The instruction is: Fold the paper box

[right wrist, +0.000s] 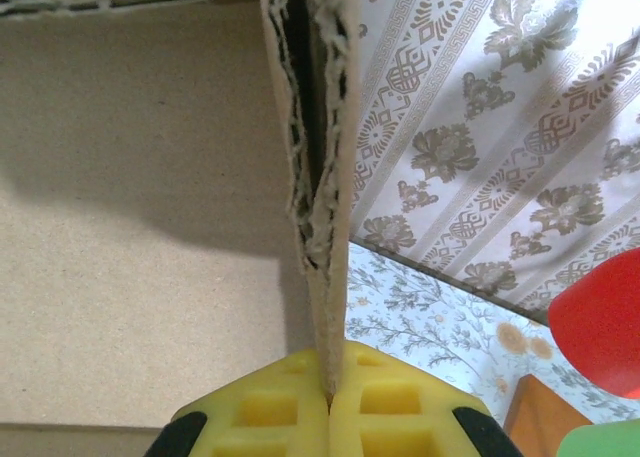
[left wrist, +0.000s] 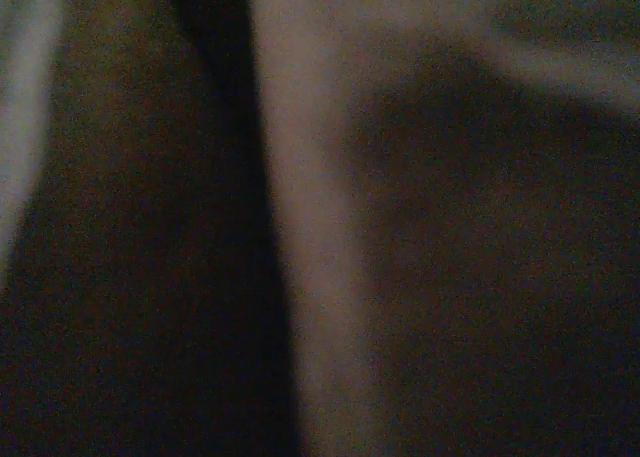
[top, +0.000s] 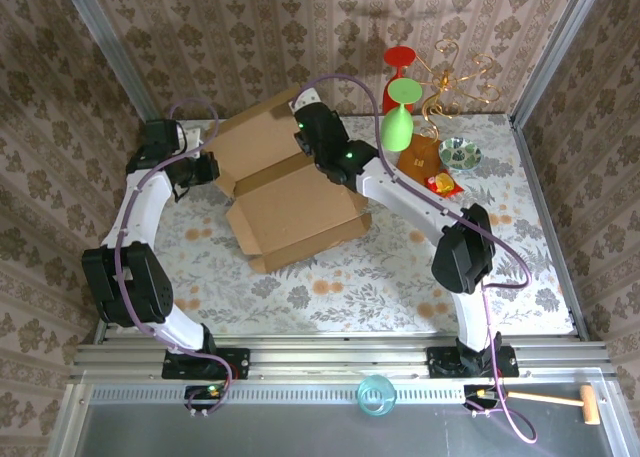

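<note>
The paper box (top: 300, 212) is light-brown corrugated cardboard lying half formed in the middle of the table, with its lid panel raised toward the back wall. My right gripper (top: 308, 142) reaches over the box's back right part. In the right wrist view its yellow fingers (right wrist: 400, 407) are shut on the edge of a doubled upright cardboard wall (right wrist: 325, 227), with the right gripper (right wrist: 328, 392) pinching it at the bottom. My left gripper (top: 212, 169) sits at the box's left edge. The left wrist view is dark and blurred, with a pale cardboard band (left wrist: 320, 227) running down the middle.
At the back right stand a green goblet (top: 397, 127), a red goblet (top: 400, 62) and a gold wire stand (top: 455, 77), near an orange-brown square (top: 420, 157) and a glass bowl (top: 460, 154). A teal cup (top: 377, 394) and a wooden mallet (top: 560, 401) lie beyond the near rail.
</note>
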Robot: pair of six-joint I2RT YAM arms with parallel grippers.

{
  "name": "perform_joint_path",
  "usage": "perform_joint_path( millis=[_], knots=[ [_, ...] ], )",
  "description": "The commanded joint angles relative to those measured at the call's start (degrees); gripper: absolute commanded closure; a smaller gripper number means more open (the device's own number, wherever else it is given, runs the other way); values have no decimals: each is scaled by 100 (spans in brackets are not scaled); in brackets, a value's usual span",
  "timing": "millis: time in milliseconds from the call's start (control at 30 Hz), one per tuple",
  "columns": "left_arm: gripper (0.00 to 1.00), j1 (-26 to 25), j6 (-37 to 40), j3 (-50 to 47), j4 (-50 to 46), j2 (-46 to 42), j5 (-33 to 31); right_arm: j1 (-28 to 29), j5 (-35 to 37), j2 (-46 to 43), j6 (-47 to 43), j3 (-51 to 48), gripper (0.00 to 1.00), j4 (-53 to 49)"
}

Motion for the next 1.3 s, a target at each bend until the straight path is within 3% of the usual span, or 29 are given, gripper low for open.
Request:
perform_joint_path(
  millis=[0,400,600,767,867,967,1100,1133,1267],
  knots=[
    [100,-42,97,159,-199,-178,113,-133,-304,-314,186,-63,92,355],
    [100,-55,133,268,-249,-109,107,-292,-106,-302,-44,-29,68,494],
    [100,-50,145,302,-260,-74,125,-388,-50,-75,-118,228,64,407],
    [100,-61,144,336,-276,-37,116,-408,152,164,-183,599,79,274],
    [100,-79,132,357,-285,-27,80,-352,753,305,-266,816,100,182],
    [100,-99,74,365,-290,-4,-27,-295,1304,449,-102,1110,100,-172],
    [99,-126,-93,325,-176,31,-133,-131,1416,417,187,1141,100,-530],
    [93,-135,-149,305,-140,42,-158,-82,1417,405,248,1130,100,-616],
    [88,-143,-326,226,42,122,-171,-4,1239,349,633,1123,100,-1025]
  ],
)
